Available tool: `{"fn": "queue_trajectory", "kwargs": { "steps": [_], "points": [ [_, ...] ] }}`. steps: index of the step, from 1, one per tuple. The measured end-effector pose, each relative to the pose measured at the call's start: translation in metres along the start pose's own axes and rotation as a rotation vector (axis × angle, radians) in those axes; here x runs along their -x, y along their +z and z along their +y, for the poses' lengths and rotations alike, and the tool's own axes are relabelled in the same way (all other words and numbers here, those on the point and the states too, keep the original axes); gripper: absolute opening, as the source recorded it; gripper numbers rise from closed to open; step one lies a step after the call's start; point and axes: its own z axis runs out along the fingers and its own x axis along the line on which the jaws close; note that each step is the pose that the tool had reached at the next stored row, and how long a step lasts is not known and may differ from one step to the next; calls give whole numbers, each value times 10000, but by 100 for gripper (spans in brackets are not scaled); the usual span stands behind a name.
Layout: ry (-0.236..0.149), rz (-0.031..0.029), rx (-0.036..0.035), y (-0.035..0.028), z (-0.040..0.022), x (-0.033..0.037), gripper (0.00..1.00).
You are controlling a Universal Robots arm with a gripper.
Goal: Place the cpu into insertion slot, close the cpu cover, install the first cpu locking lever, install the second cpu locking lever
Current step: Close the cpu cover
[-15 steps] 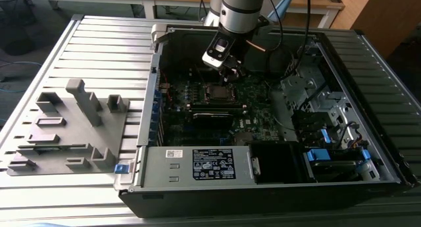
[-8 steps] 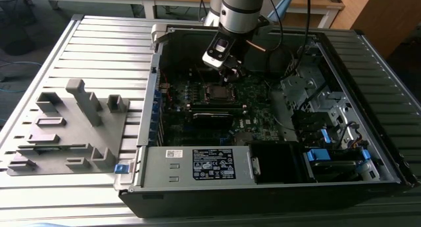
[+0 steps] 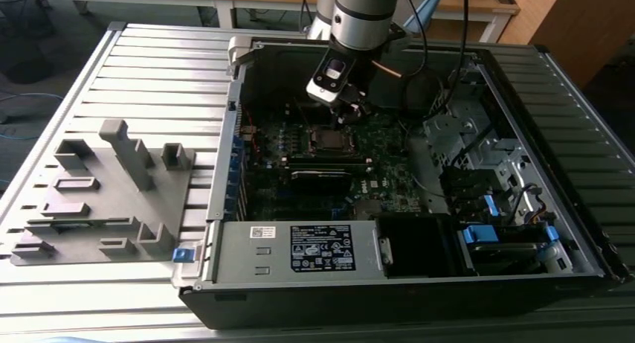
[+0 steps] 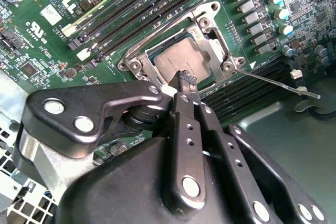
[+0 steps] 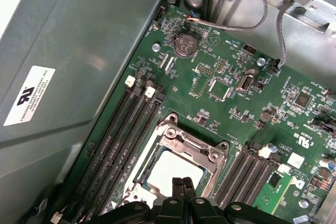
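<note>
Here, dull silver cpu (image 4: 176,59) sits framed by silver cpu cover (image 4: 215,43)

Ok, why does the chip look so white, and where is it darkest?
In the second wrist view, light glares off the cpu, turning it pale; the gripper looms dark before it. In the first wrist view it shines whitish too. In the exterior view the case is shadowy inside, while the table is bright.
</note>
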Motion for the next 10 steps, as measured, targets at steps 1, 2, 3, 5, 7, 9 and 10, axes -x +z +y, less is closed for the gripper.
{"fn": "queue_trajectory", "kwargs": {
  "steps": [1,2,3,5,7,9,10],
  "points": [
    [-1,0,0,0,0,0,11],
    [-1,0,0,0,0,0,11],
    [-2,0,0,0,0,0,11],
    [-3,0,0,0,0,0,11],
    [-4,0,0,0,0,0,11],
    [-13,1,0,0,0,0,11],
    [-30,-1,-1,0,0,0,11]
  ]
}}
